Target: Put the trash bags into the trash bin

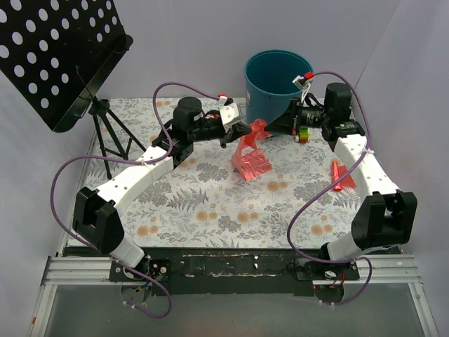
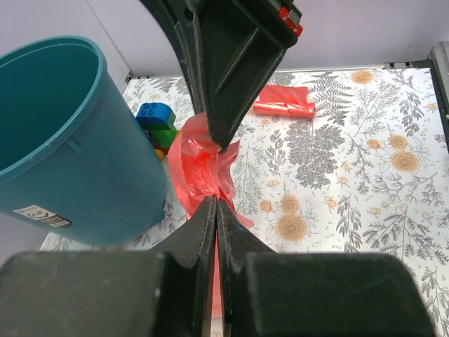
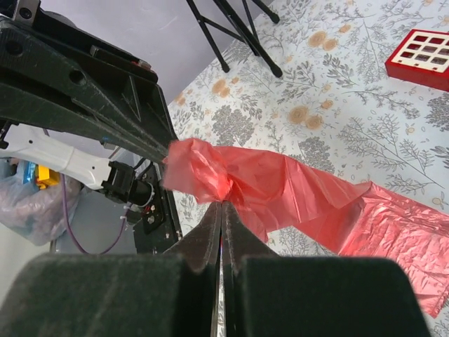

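Film of the trash bag (image 1: 250, 158) looks light, floppy, slippery; both end effectors, left (image 1: 242, 130) and right (image 3: 222, 203), are pinched closed on its bunched end beside the trash bin (image 1: 277, 77).

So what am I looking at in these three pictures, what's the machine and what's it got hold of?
It is a pair of robot arms bolted to the near edge of a table with a floral cover. The wide picture looks down from above and behind them; the other two come from small cameras on each wrist, so the dark shapes at the bottom are that arm's own fingers. The left end effector and the right end effector are both shut on one red trash bag, which hangs between them beside the teal trash bin. A second folded red bag lies on the table to the right, and a black perforated stand sits back left.
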`<state>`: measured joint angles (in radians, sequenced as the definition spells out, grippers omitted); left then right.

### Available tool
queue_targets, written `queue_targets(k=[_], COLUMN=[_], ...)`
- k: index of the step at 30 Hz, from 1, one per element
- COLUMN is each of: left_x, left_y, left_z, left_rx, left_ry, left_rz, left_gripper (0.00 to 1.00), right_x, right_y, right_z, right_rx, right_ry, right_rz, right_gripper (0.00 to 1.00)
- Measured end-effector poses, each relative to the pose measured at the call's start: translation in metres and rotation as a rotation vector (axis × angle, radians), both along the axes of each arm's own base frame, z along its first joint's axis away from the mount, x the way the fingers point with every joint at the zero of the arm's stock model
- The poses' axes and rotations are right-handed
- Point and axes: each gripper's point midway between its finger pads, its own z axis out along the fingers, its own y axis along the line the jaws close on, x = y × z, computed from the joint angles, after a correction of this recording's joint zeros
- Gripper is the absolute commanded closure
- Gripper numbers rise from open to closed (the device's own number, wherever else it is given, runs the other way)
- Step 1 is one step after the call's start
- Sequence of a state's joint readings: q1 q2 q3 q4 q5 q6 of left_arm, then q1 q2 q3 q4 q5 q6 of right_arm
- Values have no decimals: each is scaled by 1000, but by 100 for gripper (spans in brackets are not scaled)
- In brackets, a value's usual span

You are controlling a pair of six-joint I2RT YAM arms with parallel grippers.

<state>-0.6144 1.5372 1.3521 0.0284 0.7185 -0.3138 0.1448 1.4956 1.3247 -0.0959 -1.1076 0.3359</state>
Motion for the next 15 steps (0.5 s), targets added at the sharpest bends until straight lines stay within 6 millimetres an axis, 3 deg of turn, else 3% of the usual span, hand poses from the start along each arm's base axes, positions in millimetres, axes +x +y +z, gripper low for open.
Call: queue_targets(k=[9, 10, 12, 13, 15], left_x=[13, 13, 11, 9, 3], left_y=[17, 18, 19, 18, 16], left_z=[-1, -1, 1, 1, 1], left_rx=[13, 13, 10, 7, 6], left_ry=[5, 5, 3, 5, 14], left_rz=[43, 44, 35, 23, -12], left_gripper=[100, 100, 100, 100, 100], right_x=[19, 20, 19, 17, 10], right_y=[-35, -38, -37, -34, -23], right_z=[-8, -9, -11, -11, -11], right_rx=[4, 3, 0, -6, -26], right_ry=[48, 49, 48, 36, -24], right_rz=[-111, -118, -113, -102, -65], right_gripper=[97, 75, 44, 33, 30])
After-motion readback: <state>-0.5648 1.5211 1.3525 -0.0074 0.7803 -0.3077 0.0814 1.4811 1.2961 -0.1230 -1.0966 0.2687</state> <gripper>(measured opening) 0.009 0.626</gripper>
